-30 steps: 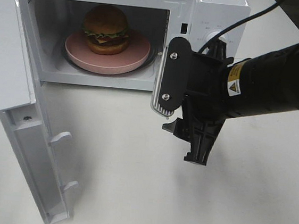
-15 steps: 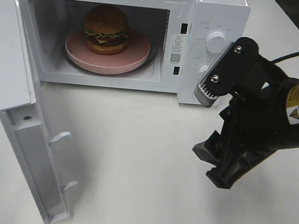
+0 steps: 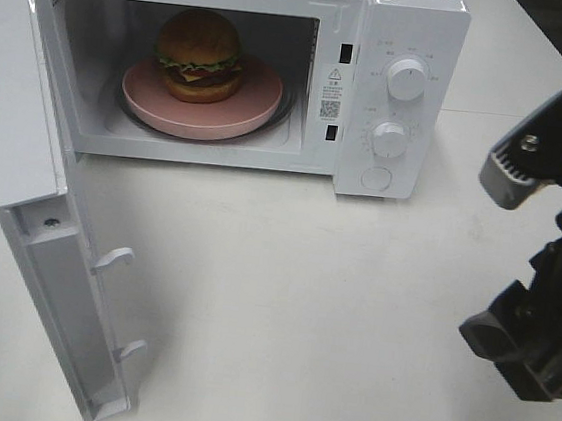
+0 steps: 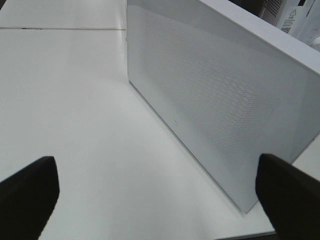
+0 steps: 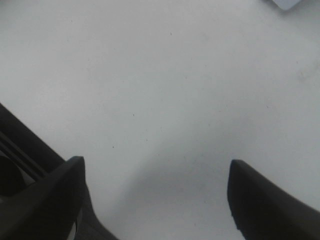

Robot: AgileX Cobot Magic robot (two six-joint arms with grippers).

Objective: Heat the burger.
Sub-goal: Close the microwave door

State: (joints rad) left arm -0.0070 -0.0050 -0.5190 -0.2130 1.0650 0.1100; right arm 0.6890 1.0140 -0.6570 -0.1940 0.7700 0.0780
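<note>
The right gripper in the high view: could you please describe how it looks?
The right gripper is matte black, with chunky, angular jaws. One jaw carries a grey ribbed pad and two silver screws. No cable or label is visible, and its wrist view shows only dark jaw tips.

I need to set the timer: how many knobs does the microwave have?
2, both on the control panel: upper knob and lower knob right below it.

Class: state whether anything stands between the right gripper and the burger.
Nothing visible does. The microwave door stands open, and only table lies between the right gripper and the burger.
</note>
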